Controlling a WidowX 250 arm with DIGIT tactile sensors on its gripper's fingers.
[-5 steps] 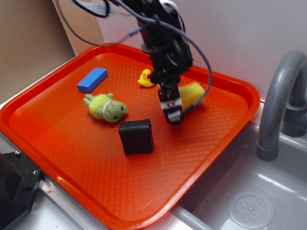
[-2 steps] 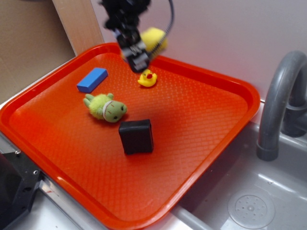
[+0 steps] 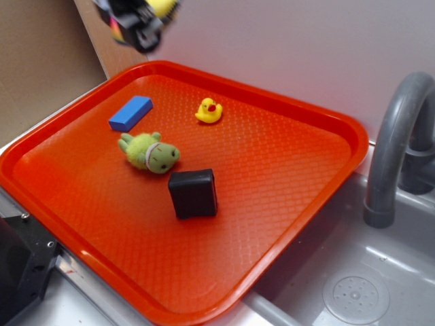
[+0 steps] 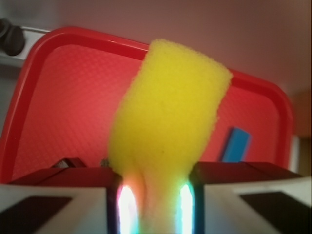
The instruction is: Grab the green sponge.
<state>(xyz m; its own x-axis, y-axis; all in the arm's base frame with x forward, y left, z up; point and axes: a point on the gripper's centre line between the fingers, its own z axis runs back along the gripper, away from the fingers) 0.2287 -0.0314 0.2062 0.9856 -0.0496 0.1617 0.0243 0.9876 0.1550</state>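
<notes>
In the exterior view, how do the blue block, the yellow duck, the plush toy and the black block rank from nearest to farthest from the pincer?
The pincer is at the top left, above the tray's far edge.
1. Blue block, far left of the tray.
2. Yellow duck, far middle; close to the blue block's rank.
3. Plush toy, left of centre.
4. Black block, centre, nearest the camera.

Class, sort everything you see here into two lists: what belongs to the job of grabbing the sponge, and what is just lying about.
Belongs to the job:
- green sponge, pinched in the end effector
- end effector, raised above the tray

Just lying about:
- red tray
- blue block
- rubber duck
- green plush toy
- black box
- grey faucet
</notes>
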